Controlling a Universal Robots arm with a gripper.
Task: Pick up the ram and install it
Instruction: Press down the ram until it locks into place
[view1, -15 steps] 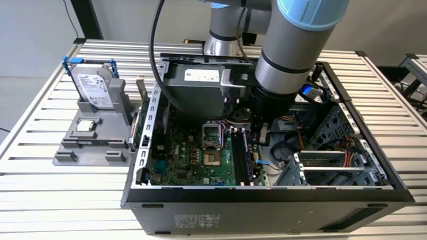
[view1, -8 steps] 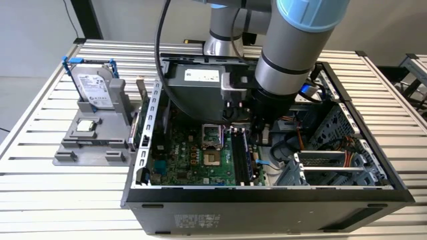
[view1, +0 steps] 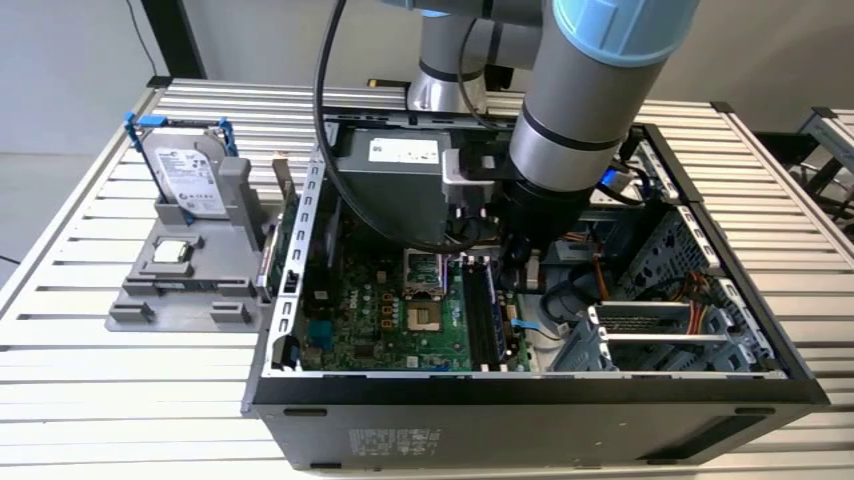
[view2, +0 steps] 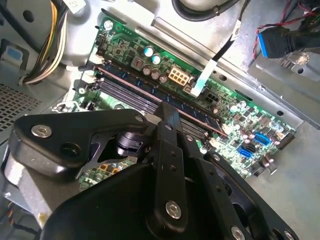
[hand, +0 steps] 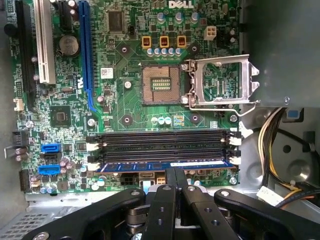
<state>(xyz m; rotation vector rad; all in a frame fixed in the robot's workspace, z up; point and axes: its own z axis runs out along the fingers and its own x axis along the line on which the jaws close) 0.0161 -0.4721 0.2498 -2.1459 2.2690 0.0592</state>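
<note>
The ram (hand: 150, 164) is a long thin stick with a blue edge and a pale label. It lies in the outermost of the black memory slots (hand: 160, 145) on the green motherboard, and also runs between the slots' white clips as the ram (view2: 135, 86). My gripper (hand: 176, 172) is shut, its two black fingers pressed side by side. Their tips are right at the middle of the ram's top edge; I cannot tell whether they touch it. In the exterior view the gripper (view1: 518, 265) reaches down into the open computer case over the slots.
An open processor socket (hand: 161, 84) with its raised metal frame lies beside the slots. Cable bundles (hand: 272, 145) and the drive cage (view1: 667, 330) crowd one side. Outside the case, a grey stand carries a hard drive in a blue frame (view1: 187, 170) and a small silver chip (view1: 170, 250).
</note>
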